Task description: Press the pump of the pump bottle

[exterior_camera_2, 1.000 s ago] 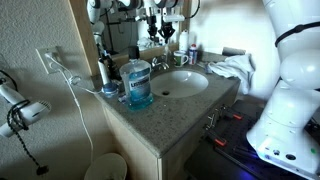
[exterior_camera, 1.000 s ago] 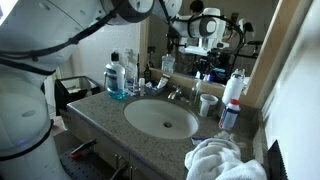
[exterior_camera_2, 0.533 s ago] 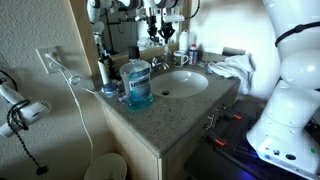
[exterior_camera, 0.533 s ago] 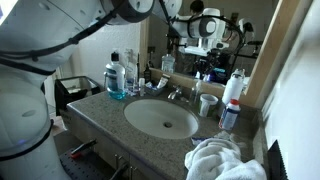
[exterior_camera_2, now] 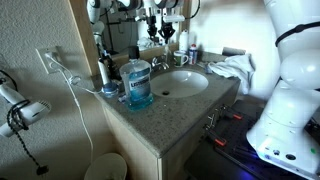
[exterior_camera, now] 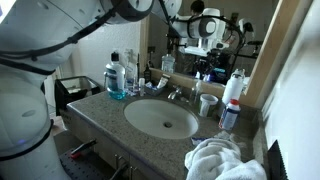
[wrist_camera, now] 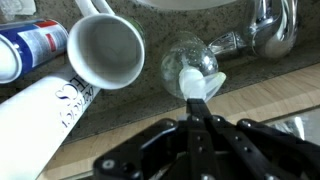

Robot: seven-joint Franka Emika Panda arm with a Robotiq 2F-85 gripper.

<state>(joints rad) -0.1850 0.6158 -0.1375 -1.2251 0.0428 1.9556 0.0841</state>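
In the wrist view, a white bottle stands far left, with a white cup just beside it. The pump bottle stands on the granite counter, with the faucet to its right. The gripper, fingers together, meets the pump.

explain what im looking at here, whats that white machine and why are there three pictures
The big white machine is a robot arm working at a bathroom counter. Two pictures come from cameras standing in the room. The third looks down from a camera on the arm's wrist. On the counter are a sink, a blue bottle, a towel, a mug, a white bottle and a small pump bottle. The dark gripper is shut and holds nothing. Its tips are right at the pump, but I can't tell if they touch it.
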